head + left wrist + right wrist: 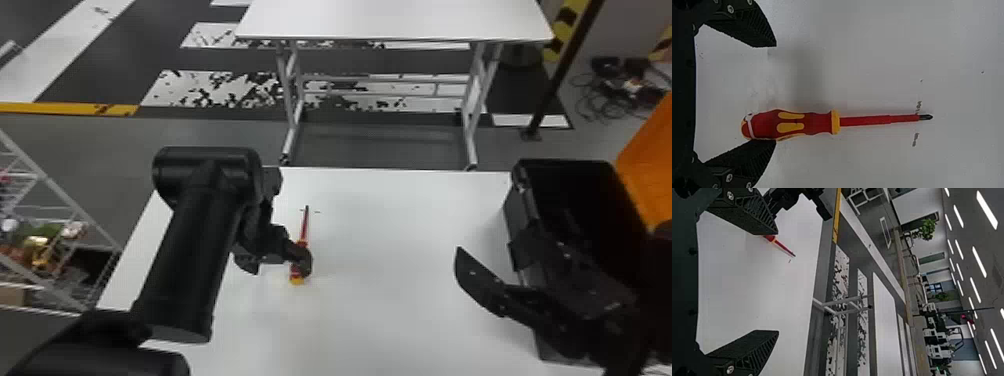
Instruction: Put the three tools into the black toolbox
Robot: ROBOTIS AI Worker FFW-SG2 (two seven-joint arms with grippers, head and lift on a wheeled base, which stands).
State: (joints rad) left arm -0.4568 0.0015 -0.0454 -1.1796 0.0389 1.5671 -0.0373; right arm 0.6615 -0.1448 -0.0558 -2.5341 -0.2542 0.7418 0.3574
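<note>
Left gripper (280,270) gaping wide, empty, over red screwdriver (304,234), right gripper (492,244) gaping wide, empty, black toolbox (516,218) sitting at three o'clock.

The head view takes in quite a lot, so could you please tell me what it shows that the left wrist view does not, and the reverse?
Head view: the open black toolbox at the right, a second white table beyond and a metal rack at the left.
Left wrist view: the yellow inlays and pale band on the handle.
Both: the red-and-yellow screwdriver on the white tabletop, with the left gripper at its handle.
</note>
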